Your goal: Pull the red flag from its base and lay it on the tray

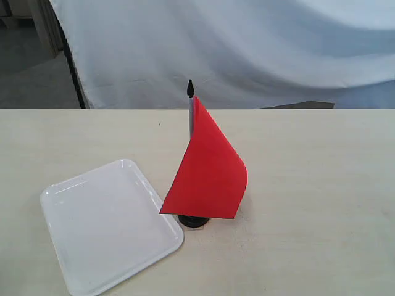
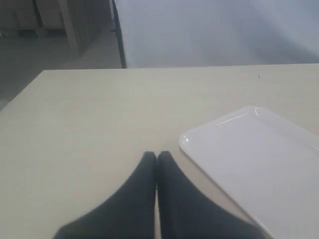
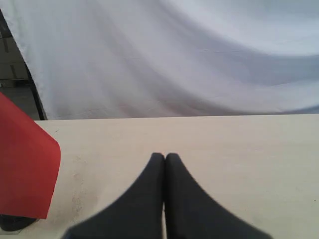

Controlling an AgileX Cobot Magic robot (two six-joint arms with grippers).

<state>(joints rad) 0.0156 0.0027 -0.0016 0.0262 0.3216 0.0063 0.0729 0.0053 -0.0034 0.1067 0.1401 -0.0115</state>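
The red flag (image 1: 210, 176) is seen standing upright, its thin grey pole seated in the round black base (image 1: 194, 220), so no part of the task is judged done: the pole has yet to be gripped, pulled out of the base and laid down. The white tray (image 1: 105, 228) lies flat just beside the base, toward the left arm's side, with nothing on it. The right gripper (image 3: 165, 157) is pressed fully closed with nothing held; the base and the flag's cloth are seen off to one side of its fingertips, apart from them, with bare table (image 1: 308, 185) between. The left gripper (image 2: 157, 157) is likewise closed and empty, near a tray corner, and the base is not seen from its wrist camera.
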